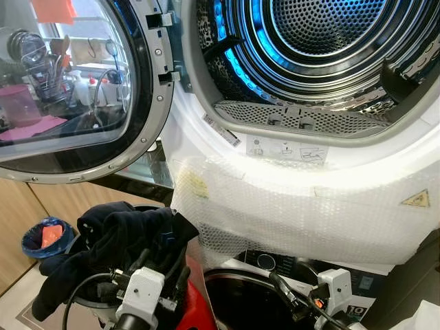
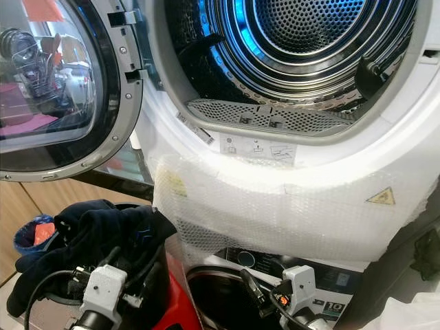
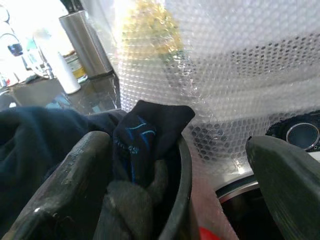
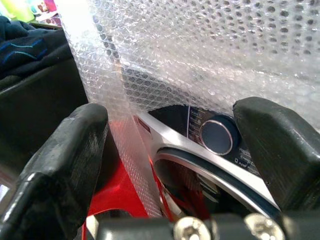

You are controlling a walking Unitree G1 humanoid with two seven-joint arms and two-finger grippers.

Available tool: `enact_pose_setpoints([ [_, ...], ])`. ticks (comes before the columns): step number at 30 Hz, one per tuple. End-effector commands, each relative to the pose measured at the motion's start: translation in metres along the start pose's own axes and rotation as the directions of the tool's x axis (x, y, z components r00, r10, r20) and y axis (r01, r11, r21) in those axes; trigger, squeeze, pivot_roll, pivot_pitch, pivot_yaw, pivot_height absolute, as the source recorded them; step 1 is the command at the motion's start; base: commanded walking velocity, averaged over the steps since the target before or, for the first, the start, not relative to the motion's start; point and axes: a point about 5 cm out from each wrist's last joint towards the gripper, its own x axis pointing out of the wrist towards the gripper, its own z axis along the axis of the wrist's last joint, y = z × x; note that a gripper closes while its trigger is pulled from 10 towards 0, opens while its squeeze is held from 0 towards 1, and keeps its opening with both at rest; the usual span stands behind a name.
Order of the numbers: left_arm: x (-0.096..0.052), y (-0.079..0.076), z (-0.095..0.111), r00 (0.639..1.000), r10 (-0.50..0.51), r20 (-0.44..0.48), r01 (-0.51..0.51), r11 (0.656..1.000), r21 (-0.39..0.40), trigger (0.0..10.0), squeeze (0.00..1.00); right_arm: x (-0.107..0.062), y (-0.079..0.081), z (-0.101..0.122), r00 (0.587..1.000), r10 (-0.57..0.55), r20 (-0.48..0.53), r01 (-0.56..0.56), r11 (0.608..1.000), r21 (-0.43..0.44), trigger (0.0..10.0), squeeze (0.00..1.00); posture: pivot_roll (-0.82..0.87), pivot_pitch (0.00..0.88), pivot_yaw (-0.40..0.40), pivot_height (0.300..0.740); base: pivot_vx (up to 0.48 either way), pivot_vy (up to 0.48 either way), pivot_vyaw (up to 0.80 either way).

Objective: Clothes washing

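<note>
A heap of dark navy clothes (image 1: 113, 237) lies piled over the rim of a black basket (image 3: 182, 200), low at the left, just below the open dryer. The left claw (image 3: 175, 175) hangs right at that rim, its two black fingers spread apart; one finger (image 3: 75, 180) presses against the soft fabric without gripping it. The left wrist view brings out a folded navy piece with thin blue lines, and a grey counter (image 3: 35, 90) behind carrying a steel canister (image 3: 87, 42) and a white bottle.

The right claw (image 4: 175, 150) is released too, fingers wide, facing a lower machine's round dial (image 4: 217, 136) and curved door ring, with something red (image 4: 117, 192) beneath.

From the head views, the dryer's perforated metal drum (image 1: 323, 34) glows blue inside, with a mesh lint filter (image 1: 299, 118) at its lip. Wrinkled bubble wrap (image 1: 295, 220) covers the white front below. The round glass door (image 1: 65, 82) stands swung open at the left. A blue-lined bin (image 1: 47, 237) sits on the floor
</note>
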Motion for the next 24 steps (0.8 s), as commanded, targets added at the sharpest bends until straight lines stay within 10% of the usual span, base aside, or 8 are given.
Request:
enact_pose_setpoints([
  [1,-0.004,0.006,0.003,1.000,0.028,-0.002,-0.028,1.000,0.006,10.0,0.00,0.000,0.001,0.003,1.000,0.005,0.006,-0.005,1.000,-0.010,10.0,0.00,-0.04,0.000,0.047,0.740,0.000,0.000,0.00],
  [14,-0.041,0.027,-0.013,0.953,0.270,-0.135,-0.258,0.961,0.098,10.0,0.00,-0.001,0.002,0.001,1.000,0.001,-0.021,-0.002,1.000,-0.017,10.0,0.00,-0.02,0.000,0.039,0.740,0.000,0.000,0.00],
  [24,-0.046,0.051,-0.045,0.900,0.385,-0.206,-0.362,0.922,0.141,10.0,0.00,0.000,0.028,0.005,0.971,0.228,-0.065,-0.233,0.970,-0.074,10.0,0.00,0.00,0.000,0.022,0.740,0.000,0.000,0.00],
])
